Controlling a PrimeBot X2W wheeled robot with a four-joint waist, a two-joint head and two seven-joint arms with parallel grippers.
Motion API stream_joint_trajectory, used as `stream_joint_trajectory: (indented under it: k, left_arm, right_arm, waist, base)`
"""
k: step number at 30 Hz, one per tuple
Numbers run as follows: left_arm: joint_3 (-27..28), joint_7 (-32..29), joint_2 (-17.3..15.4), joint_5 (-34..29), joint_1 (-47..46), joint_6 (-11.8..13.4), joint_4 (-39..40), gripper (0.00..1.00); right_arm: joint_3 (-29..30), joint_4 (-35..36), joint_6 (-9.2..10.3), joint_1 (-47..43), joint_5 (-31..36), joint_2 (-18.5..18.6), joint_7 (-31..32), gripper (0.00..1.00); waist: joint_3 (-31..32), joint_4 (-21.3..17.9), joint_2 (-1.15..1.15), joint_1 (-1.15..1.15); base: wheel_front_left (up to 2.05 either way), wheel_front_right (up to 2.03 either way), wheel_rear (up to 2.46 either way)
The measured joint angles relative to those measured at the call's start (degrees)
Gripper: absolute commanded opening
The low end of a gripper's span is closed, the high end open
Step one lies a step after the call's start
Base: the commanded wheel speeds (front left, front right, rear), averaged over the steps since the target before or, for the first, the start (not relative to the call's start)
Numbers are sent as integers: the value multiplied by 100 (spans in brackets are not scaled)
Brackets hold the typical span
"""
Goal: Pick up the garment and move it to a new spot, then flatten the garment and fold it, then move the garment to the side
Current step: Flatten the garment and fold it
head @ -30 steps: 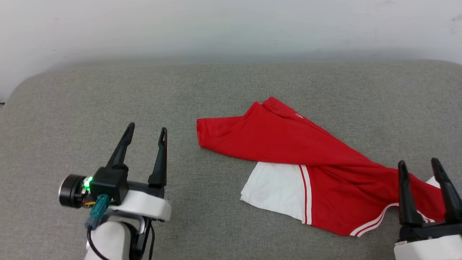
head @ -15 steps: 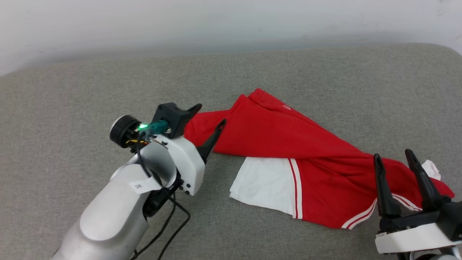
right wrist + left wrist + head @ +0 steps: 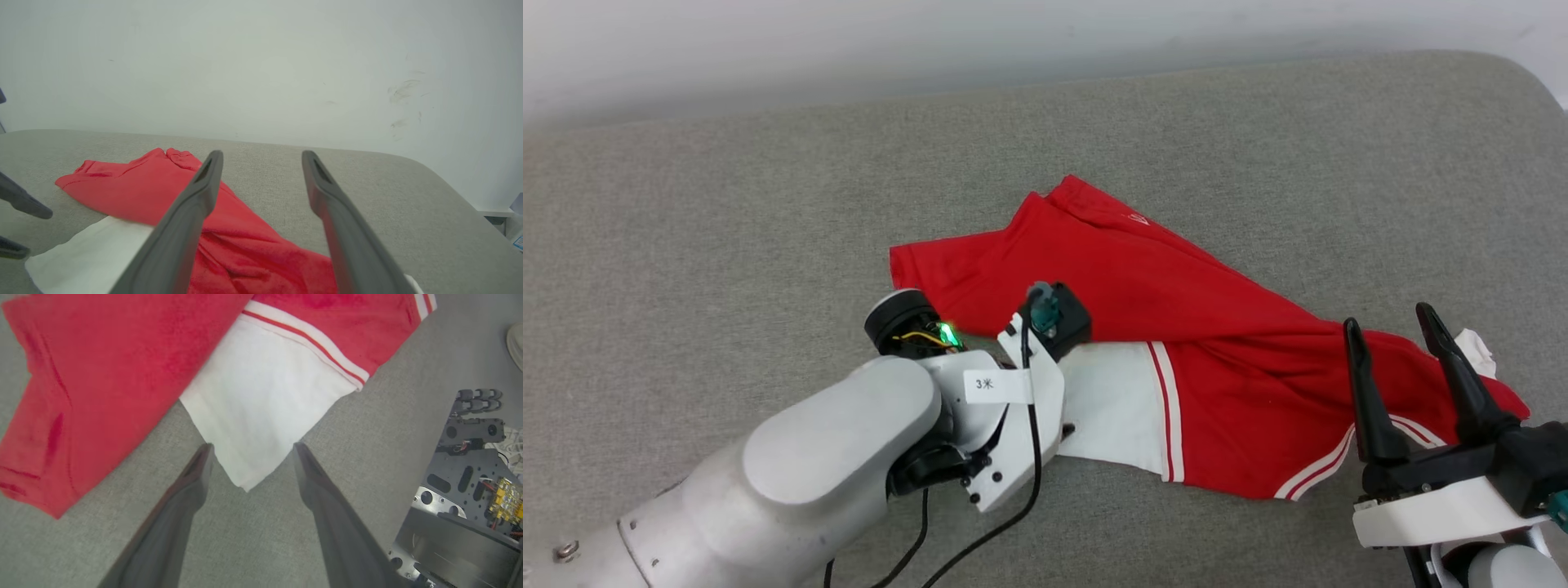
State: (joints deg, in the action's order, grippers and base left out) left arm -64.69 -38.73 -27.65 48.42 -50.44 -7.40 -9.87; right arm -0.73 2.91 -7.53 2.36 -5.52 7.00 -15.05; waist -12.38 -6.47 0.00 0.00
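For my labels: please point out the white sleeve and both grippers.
white sleeve (image 3: 261, 404), left wrist view, sleeve's middle.
left gripper (image 3: 252, 446), left wrist view, between fingertips.
right gripper (image 3: 1387, 318), head view, between fingertips.

Left gripper (image 3: 252, 445): garment (image 3: 122, 375) corner between spread fingers, bare cushion (image 3: 253, 539) either side, metal chassis (image 3: 461, 490) to its right. Right gripper (image 3: 262, 153): garment below, wall (image 3: 261, 61) ahead.

A white sticker (image 3: 995, 385) on the left arm (image 3: 833, 441) reads "3" plus one unclear character. The garment (image 3: 1143, 278) bears a tiny white mark (image 3: 1135, 218), unreadable.
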Motion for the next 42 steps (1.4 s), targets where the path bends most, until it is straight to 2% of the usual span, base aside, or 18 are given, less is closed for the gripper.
stream_joint_trajectory:
  k: [5,9,18,19,24,29,31,36,42]
  left_arm:
    - [-675,-281,-109,158,-313,-1,-45,100]
    - [-826,-334,-121,187,-360,-1,-256,100]
    - [-771,-893,-89,-367,-249,0,-198,100]
    - [-755,-956,-93,-421,-231,1,-141,0]
    - [-783,-731,-126,-526,-203,0,-62,0]
    - [-876,225,-271,-612,-314,-14,-115,0]
    - [-858,709,-420,-570,-423,-12,-180,0]
    - [-708,1418,-832,-467,-398,2,-291,0]
    - [-448,1894,-1376,-193,96,304,-433,0]
  right_arm:
    - [0,3,0,97,7,-5,1,100]
    - [-36,32,0,196,7,-27,0,100]
    - [-66,49,0,429,7,-82,0,100]
    - [-68,47,0,444,10,-86,0,100]
    - [-2,34,0,450,48,-98,0,100]
    - [47,19,0,403,63,-101,0,100]
    - [71,7,1,343,65,-102,-1,100]
    - [107,-1,0,199,89,-100,-2,100]
    - [108,-16,0,116,98,-92,-2,100]
  waist:
    - [-157,-105,0,0]
    - [-301,-184,0,0]
    - [-650,-312,0,0]
    - [-673,-322,0,0]
    - [-682,-287,0,0]
    - [-520,-147,0,0]
    - [-436,-64,0,0]
    - [-243,202,0,0]
    - [-96,509,0,0]
  base:
    - [0,0,0]
    - [0,0,0]
    - [0,0,0]
    - [0,0,0]
    - [0,0,0]
    - [0,0,0]
    - [0,0,0]
    - [0,0,0]
    - [0,0,0]
